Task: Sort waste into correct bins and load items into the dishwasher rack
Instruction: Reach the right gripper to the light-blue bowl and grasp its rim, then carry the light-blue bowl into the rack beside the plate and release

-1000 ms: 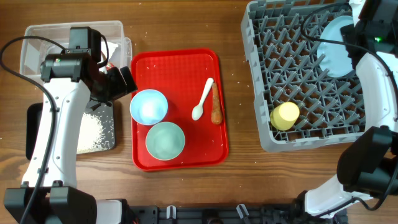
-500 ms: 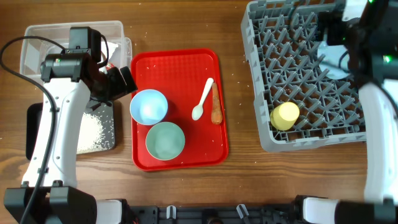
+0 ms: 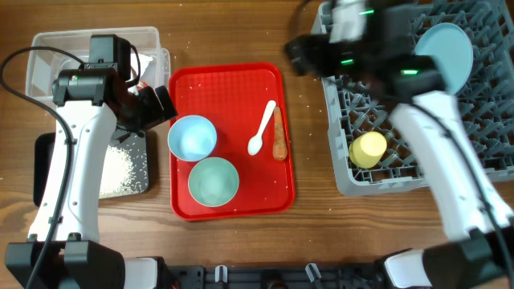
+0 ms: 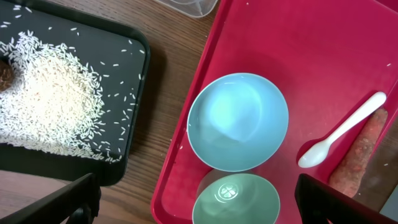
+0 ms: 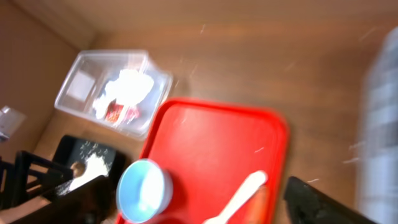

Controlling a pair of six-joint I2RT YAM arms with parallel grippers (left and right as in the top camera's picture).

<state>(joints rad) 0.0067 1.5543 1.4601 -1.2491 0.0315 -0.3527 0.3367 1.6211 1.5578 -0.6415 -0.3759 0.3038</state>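
Observation:
The light-blue bowl (image 3: 192, 136), pale-green bowl (image 3: 213, 181), white spoon (image 3: 262, 128) and carrot-like stick (image 3: 279, 135) lie on the red tray (image 3: 233, 88). The grey rack (image 3: 345, 183) holds the yellow cup (image 3: 369, 149) and the light-blue plate (image 3: 446, 50). The clear tub (image 3: 56, 48) holds tissue (image 5: 127, 84) and the red wrapper (image 5: 115, 112). The black tray (image 4: 130, 158) holds rice (image 4: 50, 99) and a brown scrap (image 4: 5, 74). My left gripper (image 4: 205, 205) is open over the black tray's right edge. My right gripper (image 5: 199, 199) is open and empty, above the red tray's far right corner (image 3: 299, 54).
The rack fills the right side of the table. The clear tub and black tray (image 3: 143, 144) sit left of the red tray, under my left arm. Stray rice grains dot the wood between the red tray and the rack. The right wrist view is blurred.
My right arm has swung left from the rack's far right side to the red tray's far edge, leaving the plate standing in the rack. My left arm has not moved.

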